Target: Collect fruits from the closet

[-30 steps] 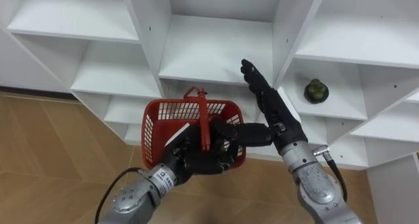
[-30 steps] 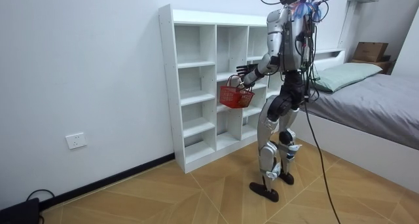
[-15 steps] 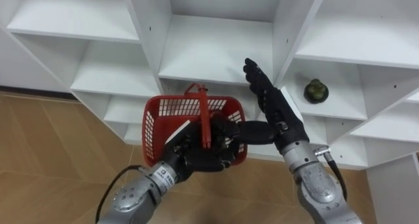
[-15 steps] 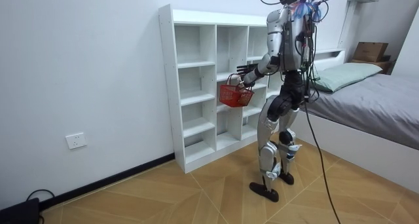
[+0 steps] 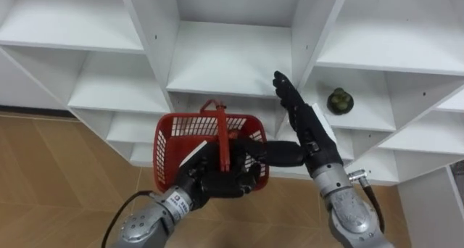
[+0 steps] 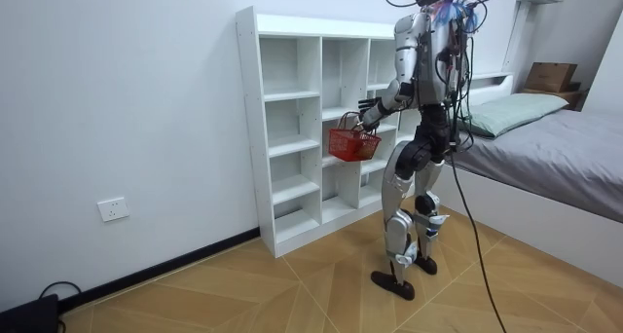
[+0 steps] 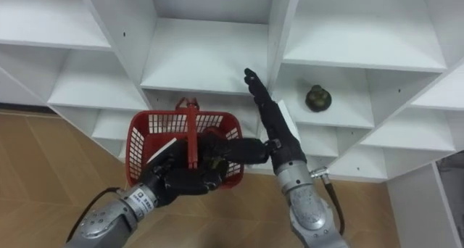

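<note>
Red basket (image 5: 187,129) upright, long side crosswise, in left hand (image 5: 217,181), fruit (image 5: 338,101) on shelf (image 5: 366,117)

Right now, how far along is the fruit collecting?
Done: the left robot hand grips the red basket, raised before the white closet. In hand: the right robot hand, fingers straight, points toward it. Left: the dark green fruit sits on its shelf, ungrasped.

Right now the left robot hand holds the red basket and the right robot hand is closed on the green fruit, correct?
No. The left robot hand does hold the red basket, but the right robot hand is open, fingers straight, clear of the green fruit, which sits on a shelf to its right, as the left eye view shows.
</note>
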`<state>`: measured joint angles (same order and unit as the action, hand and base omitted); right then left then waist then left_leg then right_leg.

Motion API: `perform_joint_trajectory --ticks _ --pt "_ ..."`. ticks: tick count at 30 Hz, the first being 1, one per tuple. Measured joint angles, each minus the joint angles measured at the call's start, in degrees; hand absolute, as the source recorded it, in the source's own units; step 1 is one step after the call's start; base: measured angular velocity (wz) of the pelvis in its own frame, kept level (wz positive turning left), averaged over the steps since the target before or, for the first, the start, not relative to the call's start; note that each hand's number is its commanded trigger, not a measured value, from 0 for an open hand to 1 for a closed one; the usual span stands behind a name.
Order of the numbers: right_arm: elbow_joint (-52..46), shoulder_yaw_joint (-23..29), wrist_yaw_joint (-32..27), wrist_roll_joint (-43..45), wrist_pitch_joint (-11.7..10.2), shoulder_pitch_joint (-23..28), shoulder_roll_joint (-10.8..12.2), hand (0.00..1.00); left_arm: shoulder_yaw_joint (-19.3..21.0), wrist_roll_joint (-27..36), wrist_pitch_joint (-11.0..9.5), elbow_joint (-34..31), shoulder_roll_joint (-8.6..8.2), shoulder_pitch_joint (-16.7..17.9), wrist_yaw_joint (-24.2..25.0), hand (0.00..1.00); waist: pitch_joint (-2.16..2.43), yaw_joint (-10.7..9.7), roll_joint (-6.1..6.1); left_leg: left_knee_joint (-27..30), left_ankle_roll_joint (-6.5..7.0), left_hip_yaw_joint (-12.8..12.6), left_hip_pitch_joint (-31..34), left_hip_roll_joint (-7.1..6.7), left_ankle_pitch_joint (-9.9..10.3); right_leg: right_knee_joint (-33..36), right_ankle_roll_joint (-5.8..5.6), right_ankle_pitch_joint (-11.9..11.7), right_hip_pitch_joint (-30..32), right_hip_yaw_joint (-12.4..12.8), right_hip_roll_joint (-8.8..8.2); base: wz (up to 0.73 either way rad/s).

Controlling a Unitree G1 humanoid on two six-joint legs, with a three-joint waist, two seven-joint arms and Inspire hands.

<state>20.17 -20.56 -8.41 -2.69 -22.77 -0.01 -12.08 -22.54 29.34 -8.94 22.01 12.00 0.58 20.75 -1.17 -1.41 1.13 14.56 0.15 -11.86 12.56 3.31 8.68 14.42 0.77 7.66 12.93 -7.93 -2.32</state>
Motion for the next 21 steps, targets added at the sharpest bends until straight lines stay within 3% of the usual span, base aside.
perform_joint_trajectory --ticks 2,9,12,17,21 --pt "-0.1 0.0 -0.5 0.3 0.1 0.6 -0.3 0.00 0.2 0.0 0.0 0.0 0.08 0.0 -0.1 1.00 0.03 0.1 -0.05 -0.1 -0.02 -0.2 -0.2 0.02 0.0 0.0 0.00 0.0 0.0 0.1 0.06 -0.05" --pt "0.0 1.9 -3.4 0.9 4.2 6.4 -2.0 0.00 1.1 0.0 0.0 -0.1 0.14 2.0 -0.5 1.00 0.21 0.0 -0.20 -0.3 -0.13 -1.1 -0.5 0.08 0.1 0.2 0.00 0.0 0.3 1.4 0.33 -0.08" --pt "0.0 2.3 -4.1 0.9 4.9 6.9 -2.8 0.00 1.7 -0.1 0.0 -0.1 0.23 3.0 -0.4 1.00 0.26 0.0 -0.23 -0.4 -0.21 -2.1 -1.2 0.27 0.2 0.4 0.06 0.0 0.3 2.3 0.52 -0.18" --pt "-0.1 4.3 -4.7 1.2 5.0 7.8 -2.9 0.00 2.3 -0.3 0.0 -0.1 0.05 3.6 -0.7 1.00 0.98 -0.1 -0.38 -0.9 -0.28 -3.3 -2.4 0.47 0.2 0.4 0.18 -0.2 0.1 3.2 0.78 -0.14" --pt "-0.2 4.7 -4.9 1.3 5.0 8.3 -2.9 0.00 3.1 -0.3 -0.2 -0.1 -0.13 3.6 -0.6 1.00 1.02 -1.0 -0.43 -1.1 -0.30 -4.1 -3.5 0.53 0.2 0.6 0.22 -0.3 -0.2 3.9 0.85 -0.13"
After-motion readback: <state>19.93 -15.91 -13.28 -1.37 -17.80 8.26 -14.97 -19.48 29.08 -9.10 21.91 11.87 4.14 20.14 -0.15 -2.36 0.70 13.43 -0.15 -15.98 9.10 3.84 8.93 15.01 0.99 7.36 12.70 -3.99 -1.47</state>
